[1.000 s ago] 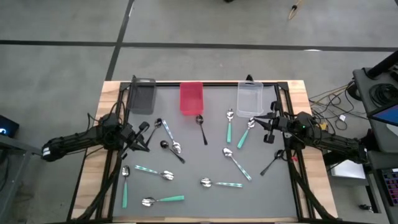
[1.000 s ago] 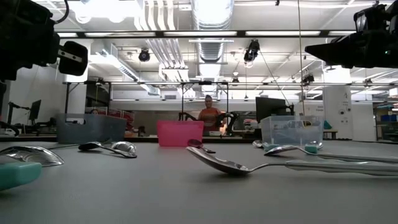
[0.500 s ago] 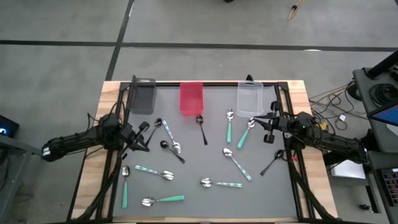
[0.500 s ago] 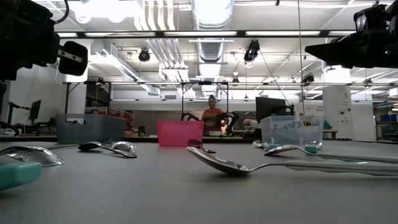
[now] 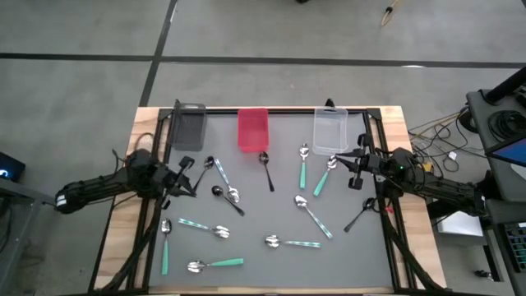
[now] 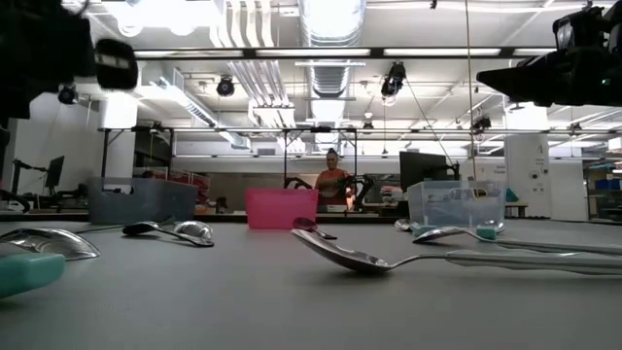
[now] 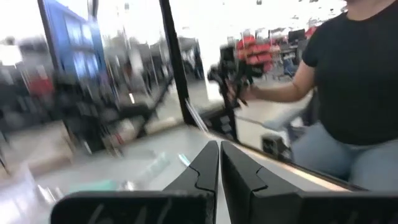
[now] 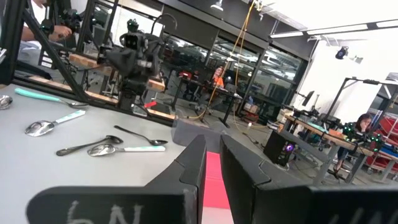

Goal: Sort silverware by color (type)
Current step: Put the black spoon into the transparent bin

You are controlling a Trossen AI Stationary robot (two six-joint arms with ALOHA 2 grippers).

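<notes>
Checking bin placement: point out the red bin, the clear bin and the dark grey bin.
red bin (image 5: pixel 252 128), high view, bare floor.
clear bin (image 5: pixel 329 130), high view, bare floor.
dark grey bin (image 5: pixel 189 128), high view, bare floor.

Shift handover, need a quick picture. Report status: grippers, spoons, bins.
Left gripper shut, empty, raised over the table's left side. Right gripper empty, near the clear bin. Spoons all loose on the mat, none visibly binned.

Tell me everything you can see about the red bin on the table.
The red bin is a small open-topped rectangular box, plastic by its look, its inside not clearly visible. It stands upright at the table's far edge, between a dark grey bin and a clear bin. A black spoon lies just before it, apart.
</notes>
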